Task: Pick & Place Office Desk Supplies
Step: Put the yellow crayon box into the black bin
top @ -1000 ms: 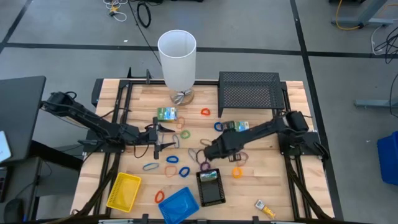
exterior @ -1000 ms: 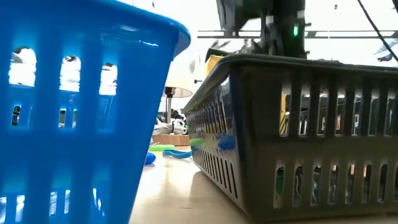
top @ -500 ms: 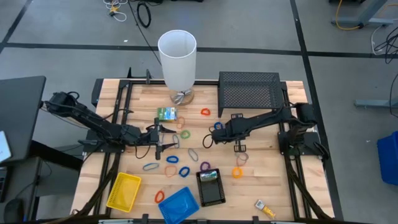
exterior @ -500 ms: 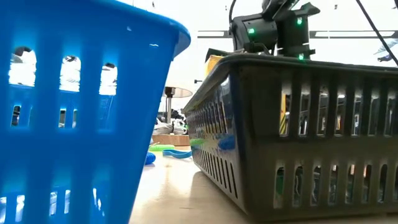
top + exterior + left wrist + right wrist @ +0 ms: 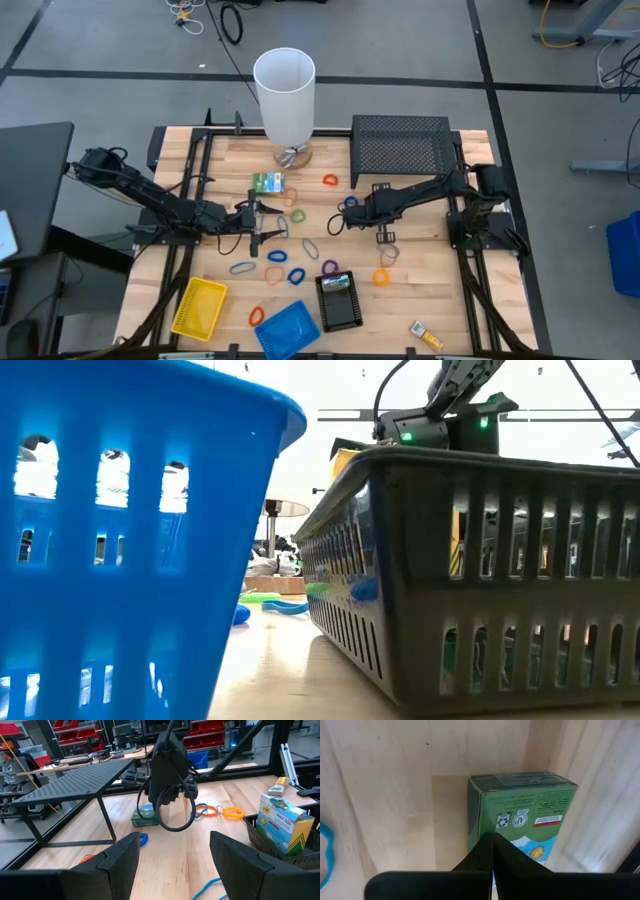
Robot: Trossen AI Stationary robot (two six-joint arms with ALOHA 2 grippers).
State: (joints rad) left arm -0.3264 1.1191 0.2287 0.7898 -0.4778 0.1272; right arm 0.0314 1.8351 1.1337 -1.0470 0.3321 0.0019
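My right gripper [image 5: 492, 851] is shut with nothing in it. It hangs above a green printed box [image 5: 520, 815] that lies flat on the table, and does not touch it. In the high view this gripper [image 5: 352, 213] is at mid-table. My left gripper [image 5: 172, 867] stands open and empty left of centre [image 5: 265, 222]. A second green box [image 5: 268, 183] lies beyond it. A third box [image 5: 338, 283] sits in the black tray [image 5: 340, 312]. Coloured rubber-band loops [image 5: 297, 277] lie scattered between the arms.
A blue tray [image 5: 285, 330] and a yellow tray [image 5: 199, 307] stand at the near edge. The tall white cylinder [image 5: 285, 90] and the black mesh rack [image 5: 400, 145] stand at the far edge. A small yellow item [image 5: 425, 335] lies near right. A dark cable loop [image 5: 172, 820] hangs under the right wrist.
My right gripper has come down closer to the table and now hangs over the green box. The box in the black tray has stayed where it was.
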